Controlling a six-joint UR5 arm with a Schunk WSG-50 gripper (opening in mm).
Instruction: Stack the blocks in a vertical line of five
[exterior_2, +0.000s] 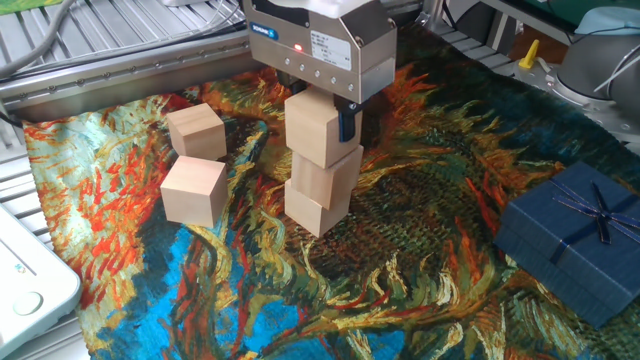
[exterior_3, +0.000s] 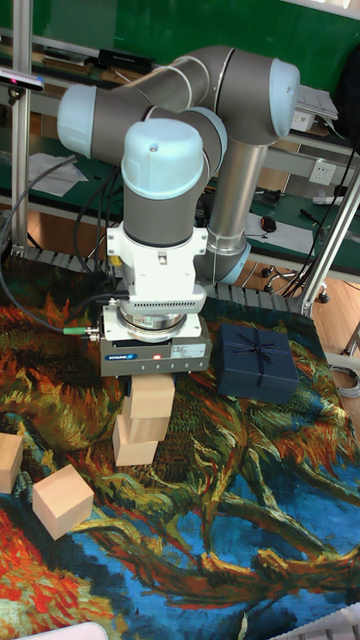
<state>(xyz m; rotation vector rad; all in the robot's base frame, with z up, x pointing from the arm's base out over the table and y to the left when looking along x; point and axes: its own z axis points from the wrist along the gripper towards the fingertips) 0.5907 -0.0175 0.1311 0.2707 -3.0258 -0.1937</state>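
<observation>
Pale wood: we find gripper clamped on top block, seated slightly skewed on two-block stack at cloth centre. Two spare blocks lie approx 9 o'clock from gripper, close together. Cubes, so no long axis.

Three blocks stand stacked mid-table; two loose blocks lie left; the box sits right.

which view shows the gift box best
The tall fixed view: the whole gift box with its ribbon is in frame, behind the stack. In the fixed view the gift box is nearer, but the right edge cuts it off.
</observation>
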